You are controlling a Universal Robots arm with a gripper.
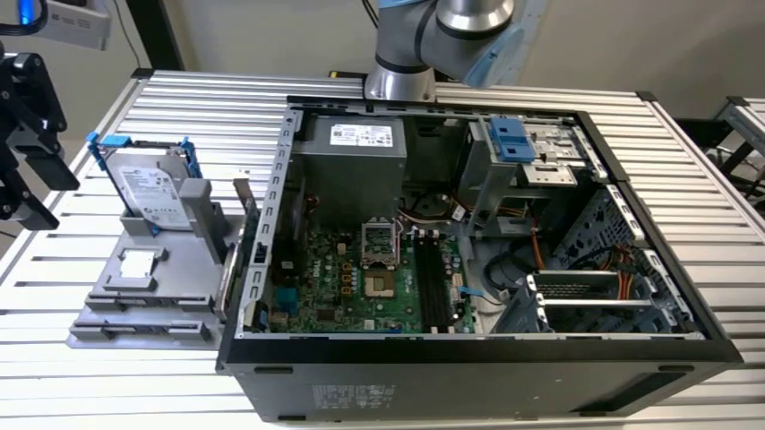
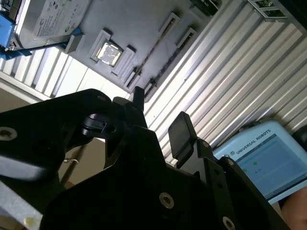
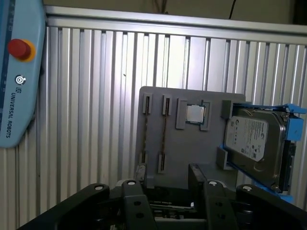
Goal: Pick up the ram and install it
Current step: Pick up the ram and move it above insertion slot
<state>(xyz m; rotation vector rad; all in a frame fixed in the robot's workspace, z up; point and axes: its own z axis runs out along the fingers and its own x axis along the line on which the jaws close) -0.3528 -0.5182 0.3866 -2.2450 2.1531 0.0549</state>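
Bench: silver ribbed metal bench (image 1: 107, 376) with a big open black computer box (image 1: 478, 351) on it.
Holder: flat grey plastic holder (image 3: 187, 148) lies on the bench, just beside the box.
Ram: long thin dark ram stick (image 3: 164, 132) stands on its edge in the holder. Another one like it is just beside it. It is not picked up yet.
Also in the holder: small square silver chip (image 3: 195, 114) and silver hard drive in a blue frame (image 3: 252, 139).
What could go wrong: the stick is very thin, so I think crooked fingers could miss it, tip it over or grab the other stick.
Arm: grey robot arm (image 1: 472, 22) starts behind the box. Its black end hangs at the exterior view's left edge, near the holder but not touching it.
Fingers: two black fingers (image 2: 181, 130) are wide apart and hold nothing.
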